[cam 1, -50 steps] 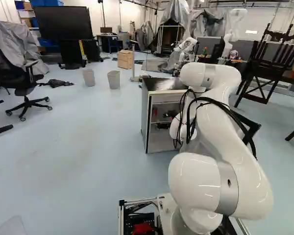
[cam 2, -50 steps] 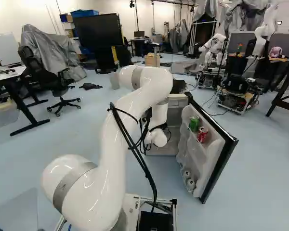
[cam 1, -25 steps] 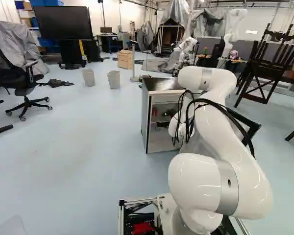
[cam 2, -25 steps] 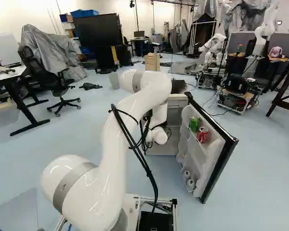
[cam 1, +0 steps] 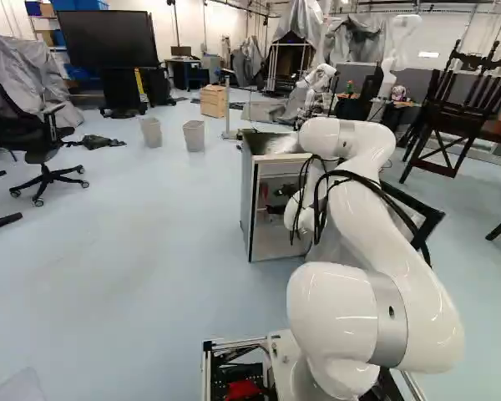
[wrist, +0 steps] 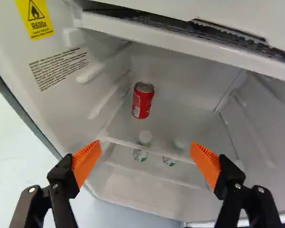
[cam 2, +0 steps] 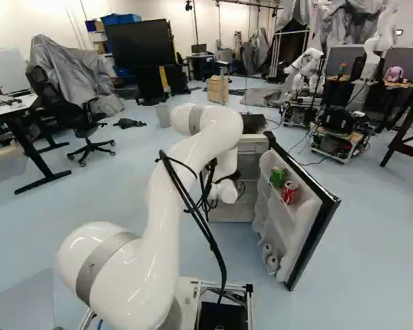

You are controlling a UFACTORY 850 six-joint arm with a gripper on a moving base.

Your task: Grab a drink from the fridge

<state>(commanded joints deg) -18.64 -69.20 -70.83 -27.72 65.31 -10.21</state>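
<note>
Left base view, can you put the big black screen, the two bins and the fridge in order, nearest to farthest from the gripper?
1. Fridge: the gripper is at its open front.
2. Right-hand bin: beyond the fridge, to its left.
3. Left-hand bin: just left of that.
4. Black screen: far back, left.

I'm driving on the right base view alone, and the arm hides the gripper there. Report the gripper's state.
Observer: In the wrist view, the gripper is open, with no can between its fingers.

Operator: Now tell me what stands ahead of it, inside the fridge.

Observer: A red can, upright on a shelf, nearer the wall with the yellow label than the opposite wall.
</note>
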